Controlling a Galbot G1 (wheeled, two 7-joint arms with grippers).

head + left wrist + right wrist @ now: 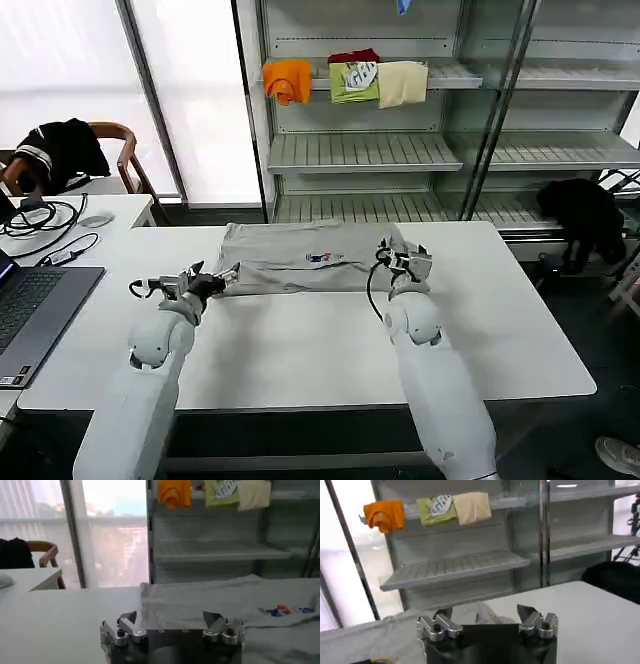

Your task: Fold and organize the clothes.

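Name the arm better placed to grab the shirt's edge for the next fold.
Probably either; they look about even. The left claw sits open at the grey shirt's left front edge, the right claw open at its right end. Folding likely needs both.

A white table (300, 350) is seen, with a grey shirt (300, 258) spread flat along its far edge (print facing up). To the left, a second table (120, 212) carries a laptop (30, 310), cables (40, 222) and a mouse (96, 220). On a far shelf (450, 75), garments (350, 78) hang over the front edge.
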